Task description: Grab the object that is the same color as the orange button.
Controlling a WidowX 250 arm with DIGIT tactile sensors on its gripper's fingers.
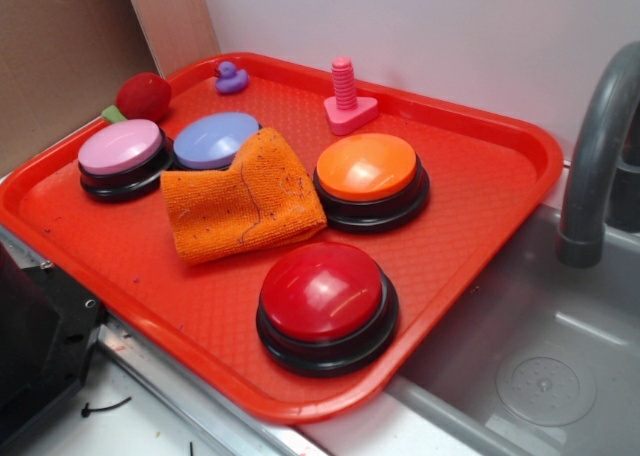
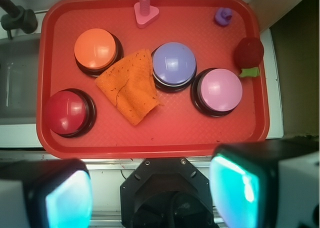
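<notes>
In the exterior view you see the red tray (image 1: pixel 480 191) sitting beside a grey sink (image 1: pixel 540 366) with its faucet (image 1: pixel 595 156) at the right. The orange cloth (image 1: pixel 240 201) lies folded near the tray's middle, its upper corner riding up against the purple button (image 1: pixel 215 141) and its right edge just beside the orange button (image 1: pixel 370 176). The red button (image 1: pixel 325 301) sits in front of it toward the near rim, and the pink button (image 1: pixel 122 154) is to its left. At the back you have a purple duck (image 1: pixel 231 77), a pink bolt on a triangular base (image 1: pixel 348 101), and a red strawberry-like toy (image 1: pixel 142 96) on the rim. No arm shows here.

From the wrist view you look straight down on the tray (image 2: pixel 150 138). The gripper (image 2: pixel 150 195) hangs over the near edge, off the tray, its fingers (image 2: pixel 237 188) spread wide with nothing between them. The cloth (image 2: pixel 131 85) lies well ahead of them, slightly toward the left finger, between the orange button (image 2: pixel 96 49) and the purple button (image 2: pixel 173 64), with the red button (image 2: pixel 67 112) down to its left and the pink button (image 2: pixel 220 90) farther right.
</notes>
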